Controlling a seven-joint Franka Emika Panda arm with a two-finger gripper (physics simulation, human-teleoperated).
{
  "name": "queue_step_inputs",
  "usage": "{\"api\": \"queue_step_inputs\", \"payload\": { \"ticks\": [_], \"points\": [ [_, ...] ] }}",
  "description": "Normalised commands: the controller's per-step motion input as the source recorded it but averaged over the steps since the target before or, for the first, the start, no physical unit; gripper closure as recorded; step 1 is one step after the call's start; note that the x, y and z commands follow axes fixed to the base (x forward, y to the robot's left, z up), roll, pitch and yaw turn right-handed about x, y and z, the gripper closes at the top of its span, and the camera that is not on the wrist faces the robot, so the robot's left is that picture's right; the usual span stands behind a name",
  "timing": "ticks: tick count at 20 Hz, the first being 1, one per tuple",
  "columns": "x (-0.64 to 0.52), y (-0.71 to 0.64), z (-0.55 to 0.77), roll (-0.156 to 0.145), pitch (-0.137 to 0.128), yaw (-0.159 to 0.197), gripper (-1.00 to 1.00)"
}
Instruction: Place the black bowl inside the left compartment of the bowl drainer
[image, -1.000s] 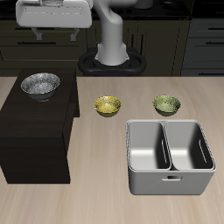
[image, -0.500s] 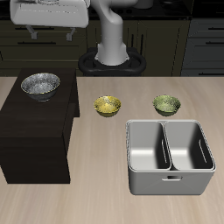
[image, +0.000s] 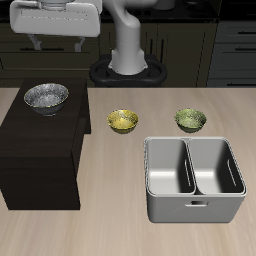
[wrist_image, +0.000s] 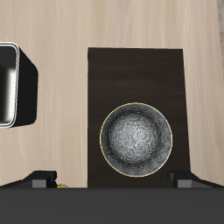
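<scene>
The black bowl (image: 46, 97), yellow-rimmed with a shiny speckled grey inside, sits on top of a dark wooden stand (image: 40, 150). My gripper (image: 57, 42) hangs high above it, open and holding nothing. In the wrist view the bowl (wrist_image: 136, 140) lies straight below, between the spread fingertips of the gripper (wrist_image: 112, 178). The bowl drainer (image: 190, 206), a grey metal tub with two wells, stands on the table near the front edge, away from the stand. An edge of the drainer (wrist_image: 13, 83) shows in the wrist view.
Two small yellow-green bowls (image: 123, 121) (image: 191, 120) sit on the table behind the drainer. The dark stand (wrist_image: 136, 74) raises the black bowl above table height. Dark cabinets line the back behind the robot's base (image: 128, 60).
The gripper has drifted slightly sideways above the stand, staying open. The bowls and the drainer have not moved.
</scene>
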Motion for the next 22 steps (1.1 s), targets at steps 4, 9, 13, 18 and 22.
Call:
{"api": "queue_step_inputs", "payload": {
  "ticks": [4, 9, 13, 18, 22],
  "points": [
    [0.09, -0.04, -0.24, -0.026, 0.019, -0.013, -1.0],
    [0.04, 0.05, -0.21, 0.004, 0.02, -0.008, -1.0],
    [0.04, 0.0, -0.22, -0.014, 0.023, -0.03, -1.0],
    [0.03, 0.09, -0.2, 0.014, 0.017, -0.004, -1.0],
    [0.04, 0.02, -0.21, -0.001, 0.025, 0.003, -1.0]
  ]
}}
